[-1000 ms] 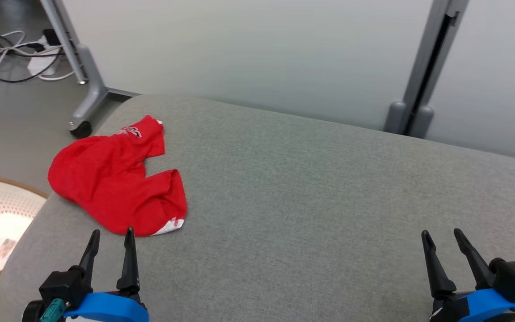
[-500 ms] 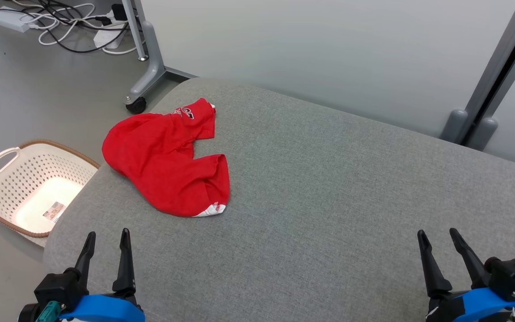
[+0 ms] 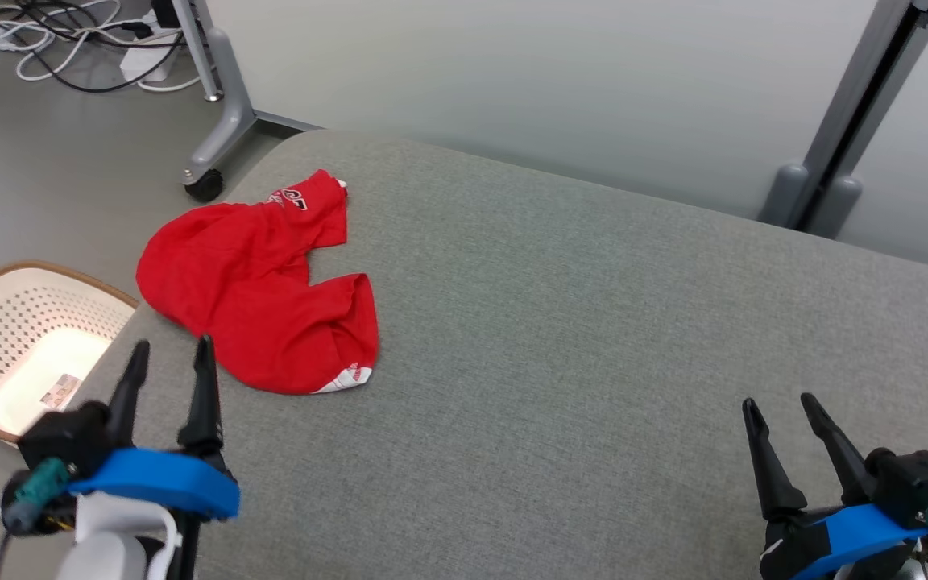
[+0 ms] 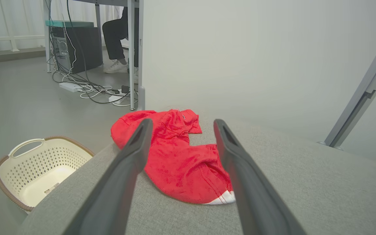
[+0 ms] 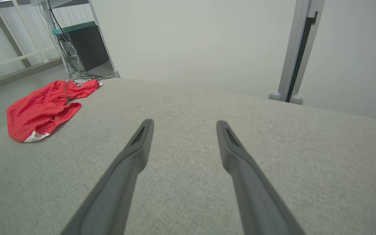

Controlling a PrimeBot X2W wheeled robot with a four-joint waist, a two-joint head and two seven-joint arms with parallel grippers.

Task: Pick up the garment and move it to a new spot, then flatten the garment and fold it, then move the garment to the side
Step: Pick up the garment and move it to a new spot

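Head view: the left gripper [image 3: 172,342] is seen with its 2 dark fingers spread and empty; the crumpled red fabric garment [image 3: 254,298] is laid on the grey upholstered cushion [image 3: 553,322] just ahead of them; the right gripper [image 3: 776,399] is likewise spread, with the garment well apart to its left.
Left wrist view: the garment is framed between the fingers; a cream perforated plastic basket [image 4: 28,143] is seen to their left.
Right wrist view: the garment is seen far left of the parted fingers.

No legible text: white print [image 3: 296,198] on red garment [image 3: 246,298] blurred; basket sticker [image 3: 60,390] too small.
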